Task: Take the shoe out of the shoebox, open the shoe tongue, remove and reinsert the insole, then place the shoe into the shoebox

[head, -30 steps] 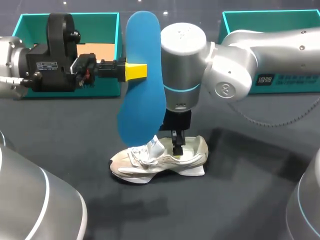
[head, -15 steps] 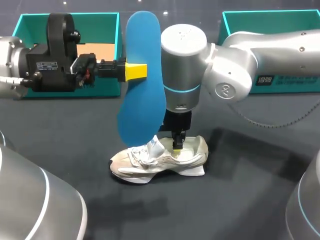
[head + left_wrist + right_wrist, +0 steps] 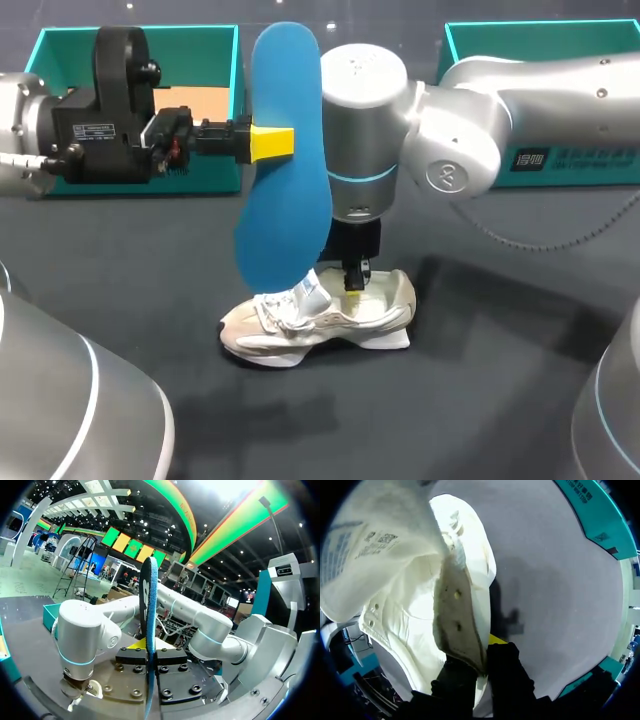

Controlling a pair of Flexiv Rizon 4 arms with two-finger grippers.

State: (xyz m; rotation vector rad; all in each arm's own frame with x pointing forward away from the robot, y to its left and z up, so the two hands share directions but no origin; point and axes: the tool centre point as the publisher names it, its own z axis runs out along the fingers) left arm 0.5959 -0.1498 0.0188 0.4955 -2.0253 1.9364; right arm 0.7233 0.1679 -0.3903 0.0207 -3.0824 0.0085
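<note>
My left gripper point(image 3: 272, 142) is shut on a blue insole point(image 3: 285, 160), held upright on its edge above the table; its lower tip hangs just over the shoe's tongue. In the left wrist view the insole point(image 3: 148, 605) stands edge-on between the yellow tips of the left gripper point(image 3: 148, 643). The white shoe point(image 3: 315, 320) lies on the dark table, toe toward my left arm. My right gripper point(image 3: 354, 284) points straight down into the shoe's opening. In the right wrist view the right gripper point(image 3: 482, 661) pinches the rim of the shoe's side wall point(image 3: 455, 615) between its fingers.
A teal shoebox point(image 3: 60, 40) stands at the back left behind my left arm, brown card showing inside. A second teal box point(image 3: 540, 35) stands at the back right behind my right arm. Dark tabletop point(image 3: 480, 380) lies bare in front of the shoe.
My right gripper has closed its fingers on the shoe's rim. The left arm and the insole have stayed where they were.
</note>
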